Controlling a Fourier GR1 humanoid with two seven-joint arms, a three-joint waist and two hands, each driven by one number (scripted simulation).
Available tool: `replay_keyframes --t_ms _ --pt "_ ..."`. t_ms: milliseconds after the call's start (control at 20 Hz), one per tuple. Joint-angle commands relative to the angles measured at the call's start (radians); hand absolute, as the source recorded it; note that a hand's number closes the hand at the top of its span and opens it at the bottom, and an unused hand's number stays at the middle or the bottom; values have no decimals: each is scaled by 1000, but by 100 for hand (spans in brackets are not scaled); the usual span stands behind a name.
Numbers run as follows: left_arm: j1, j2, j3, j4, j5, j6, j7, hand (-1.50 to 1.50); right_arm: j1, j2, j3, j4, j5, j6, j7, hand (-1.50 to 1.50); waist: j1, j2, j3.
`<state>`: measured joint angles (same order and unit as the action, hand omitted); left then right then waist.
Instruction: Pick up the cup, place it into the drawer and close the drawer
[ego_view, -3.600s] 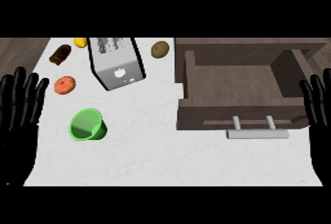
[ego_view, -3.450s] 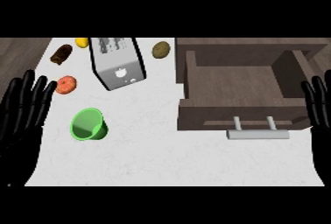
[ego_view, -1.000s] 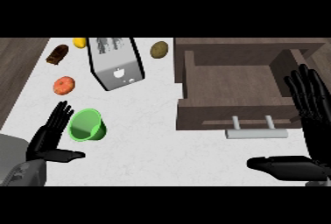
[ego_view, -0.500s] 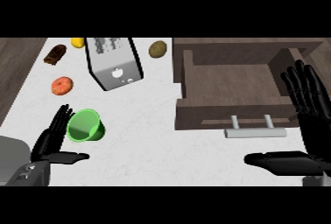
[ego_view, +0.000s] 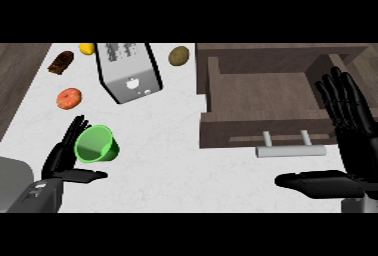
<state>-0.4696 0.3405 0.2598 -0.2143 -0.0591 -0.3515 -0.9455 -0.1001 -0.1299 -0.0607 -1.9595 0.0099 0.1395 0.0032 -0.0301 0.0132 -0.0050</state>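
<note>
The cup (ego_view: 96, 145) lay just right of the left hand (ego_view: 65, 159), whose straight fingers stood spread beside it.

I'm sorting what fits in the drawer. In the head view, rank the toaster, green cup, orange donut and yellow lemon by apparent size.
1. toaster
2. green cup
3. orange donut
4. yellow lemon, partly cut off at the top, so unsure.

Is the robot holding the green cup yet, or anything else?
No, nothing is held. The left hand is open right beside the green cup, fingers straight, not curled round it. The right hand is open too, near the drawer.
</note>
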Motion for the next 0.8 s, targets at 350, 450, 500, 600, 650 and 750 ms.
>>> replay_keyframes --t_ms 350,450,500,600,650,750 --pt "-31 -14 0 11 10 -174 -101 -150 11 -14 -25 45 -17 25 -35 -150 -5 3 -1" --pt "-16 -43 -13 9 6 -209 -110 -150 -11 -12 -19 25 -26 21 0 -150 -2 2 -1" --pt "-15 -49 -2 8 19 -209 -111 -150 52 0 -9 -9 -16 25 -42 -150 -11 1 -1" --pt "-51 -38 1 -1 31 -256 -67 -150 0 -26 -48 20 -36 23 -2 -150 2 -2 1" --pt "-30 -64 -5 -8 26 -242 -114 -150 -2 -16 -29 32 -19 19 -11 -150 -4 4 -1" --pt "-25 -38 6 -3 43 -286 -95 -150 51 -15 -20 5 -46 50 -26 -150 -11 1 -1"
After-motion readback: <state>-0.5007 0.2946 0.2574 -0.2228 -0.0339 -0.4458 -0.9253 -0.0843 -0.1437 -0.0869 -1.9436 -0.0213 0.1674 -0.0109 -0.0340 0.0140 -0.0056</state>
